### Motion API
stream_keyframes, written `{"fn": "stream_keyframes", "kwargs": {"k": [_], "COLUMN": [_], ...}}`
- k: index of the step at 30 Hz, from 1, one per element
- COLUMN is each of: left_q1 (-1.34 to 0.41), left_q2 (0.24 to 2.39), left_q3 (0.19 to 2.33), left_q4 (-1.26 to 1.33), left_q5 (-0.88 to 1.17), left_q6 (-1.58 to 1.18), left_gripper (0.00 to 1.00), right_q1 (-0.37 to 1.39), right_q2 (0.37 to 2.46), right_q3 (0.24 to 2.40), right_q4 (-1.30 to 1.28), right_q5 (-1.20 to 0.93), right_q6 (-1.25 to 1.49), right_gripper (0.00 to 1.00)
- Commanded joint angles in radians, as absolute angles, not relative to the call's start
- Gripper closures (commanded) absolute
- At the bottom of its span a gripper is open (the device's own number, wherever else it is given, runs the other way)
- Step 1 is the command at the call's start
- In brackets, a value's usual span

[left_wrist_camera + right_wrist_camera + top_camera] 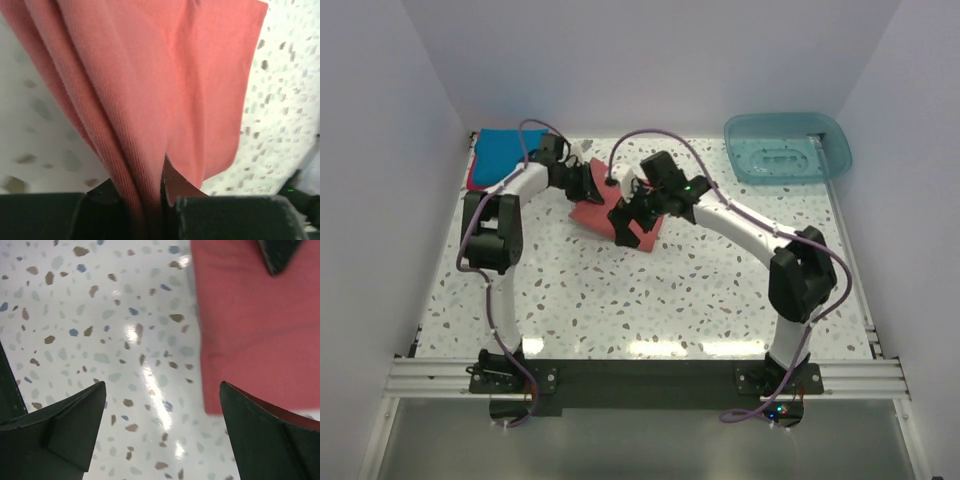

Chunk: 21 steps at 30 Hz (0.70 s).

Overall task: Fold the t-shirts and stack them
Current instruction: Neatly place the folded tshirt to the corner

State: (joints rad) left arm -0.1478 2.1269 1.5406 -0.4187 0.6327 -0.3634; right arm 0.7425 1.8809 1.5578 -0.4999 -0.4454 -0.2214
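Salmon-red shirt largely under both arms

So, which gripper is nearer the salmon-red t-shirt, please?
Left. The left gripper pinches the salmon-red t-shirt; the right gripper hangs open at its edge.

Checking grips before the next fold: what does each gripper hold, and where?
Left gripper pinches a bunched fold of the salmon shirt; right gripper is open, empty.
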Motion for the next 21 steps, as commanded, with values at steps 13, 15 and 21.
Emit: {"fn": "stream_keyframes", "kwargs": {"k": [13,15,21], "left_q1": [0.0,0.0,0.03], "left_q2": [2.307,2.275,2.234], "left_q3": [2.217,2.206,2.229], "left_q4": [-0.781,-0.747,-0.701], "left_q5": [0.473,0.457,0.422], "left_q6": [0.187,0.221,0.265], "left_gripper": [1.0,1.0,1.0], "right_q1": [0.581,0.583,0.583], "right_q2": [1.698,1.697,1.707], "right_q3": [1.497,1.497,1.516], "right_q4": [-0.693,-0.698,-0.729], "right_q5": [-0.344,-0.341,-0.334], "right_q6": [-0.328,-0.333,-0.359], "right_gripper": [0.01,0.01,0.01]}}
